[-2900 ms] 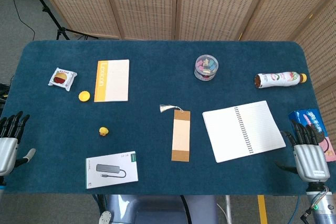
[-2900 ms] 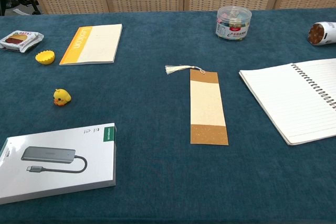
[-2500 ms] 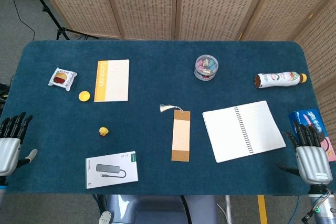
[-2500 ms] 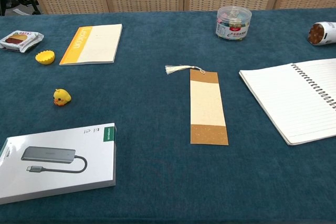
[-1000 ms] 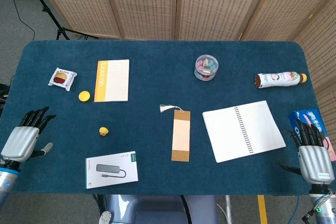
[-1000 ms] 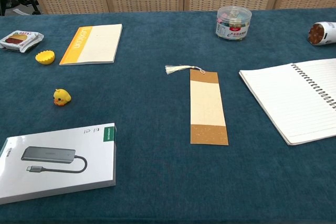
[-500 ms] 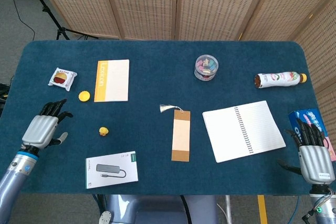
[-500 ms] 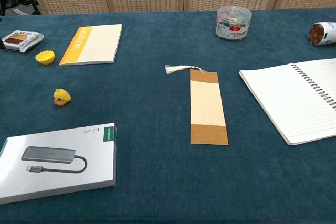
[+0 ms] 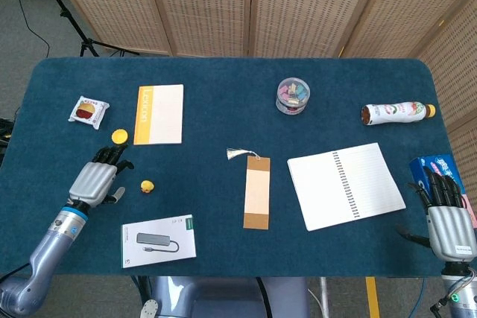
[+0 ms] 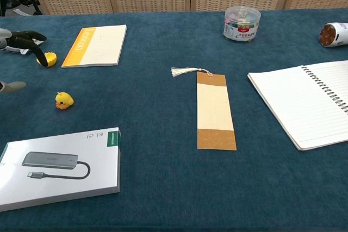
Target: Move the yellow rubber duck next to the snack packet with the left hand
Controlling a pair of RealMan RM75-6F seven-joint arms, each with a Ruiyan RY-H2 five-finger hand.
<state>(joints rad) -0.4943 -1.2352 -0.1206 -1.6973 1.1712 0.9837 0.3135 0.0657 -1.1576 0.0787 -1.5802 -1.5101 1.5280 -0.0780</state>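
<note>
**Fingers spread, duck waiting**

Fingers (image 9: pixel 112 156) on my left hand (image 9: pixel 95 180) are spread apart and hold nothing. My left hand hangs just to the left of the yellow rubber duck (image 9: pixel 147 186), close but not touching it. The duck sits upright on the blue table (image 9: pixel 223 102), between the small yellow cap (image 9: pixel 118 136) and the white box (image 9: pixel 159 240).

The snack packet (image 9: pixel 89 111) lies far back on the left side, well apart from the duck. That is where I think the duck has to go.

My right hand (image 9: pixel 451 225) rests at the far right edge with its fingers apart too. It has no job here.

To do this step well, I think I should bring my thumb and a finger to either side of the duck. It is little and round, so it may roll or squirt out. A soft, slow squeeze looks best. I should also keep clear of the yellow cap, so I do not knock it.
</note>
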